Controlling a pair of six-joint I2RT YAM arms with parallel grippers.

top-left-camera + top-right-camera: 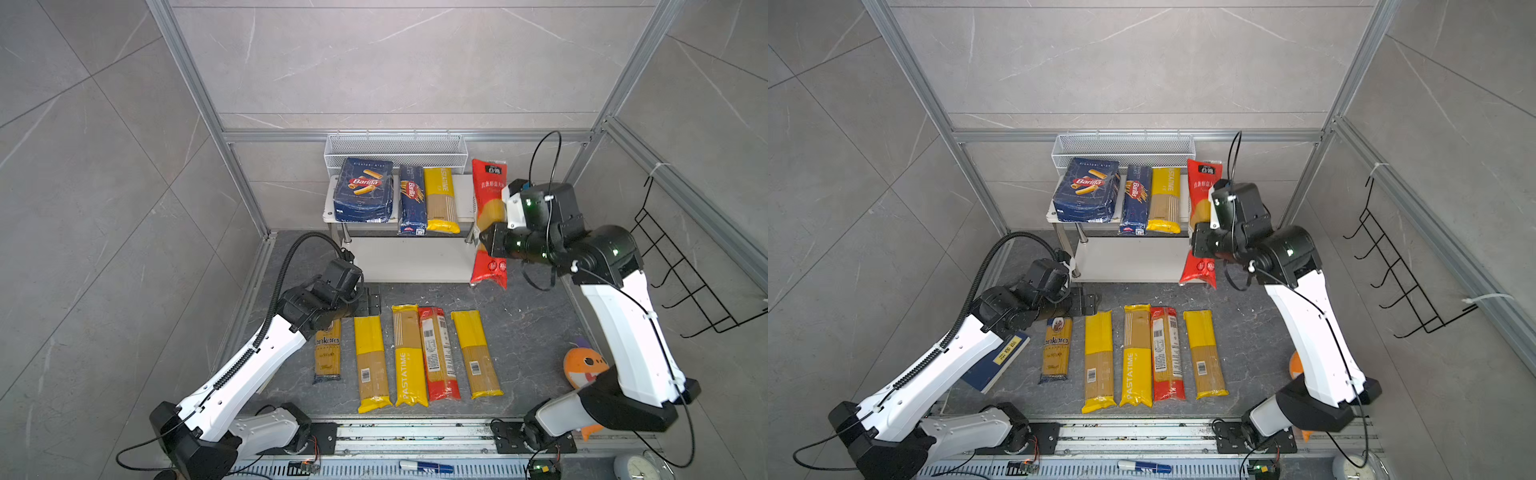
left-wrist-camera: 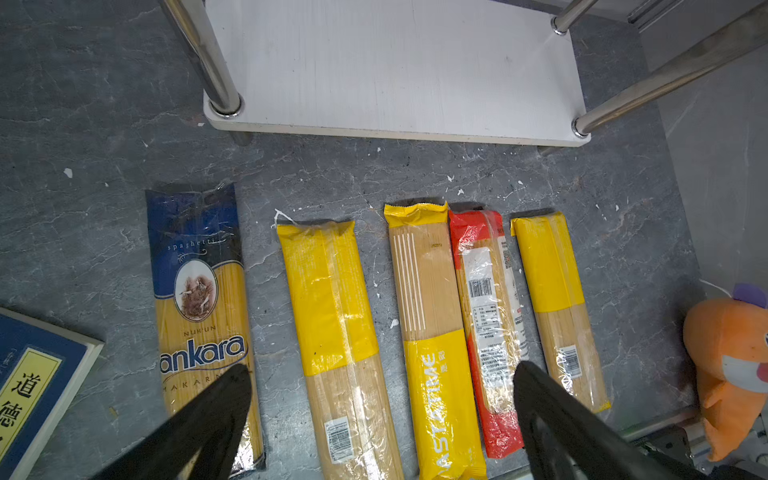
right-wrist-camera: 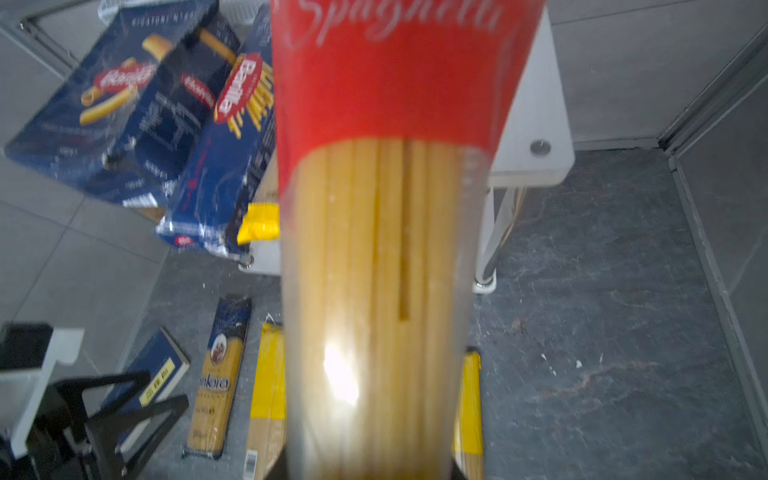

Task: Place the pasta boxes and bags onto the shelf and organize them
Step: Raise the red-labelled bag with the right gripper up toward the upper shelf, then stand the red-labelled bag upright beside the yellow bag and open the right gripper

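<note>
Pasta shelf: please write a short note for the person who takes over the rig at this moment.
Left gripper: jaws open, over the table near the ankara bag.
Right gripper: shut on a red bag, held upright beside the shelf, at its right end.
Done: wide Barilla box, narrow Barilla box and one yellow bag lie on the shelf's top.
Left: place the held bag, then the ankara bag, three yellow bags and the second red bag.

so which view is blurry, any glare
Right wrist view: soft and smeared all over, with a white glare patch on the clear window of the red spaghetti bag; left wrist view: sharp, print on the ankara bag reads cleanly; both top views: crisp, evenly lit, soft shadows.
</note>
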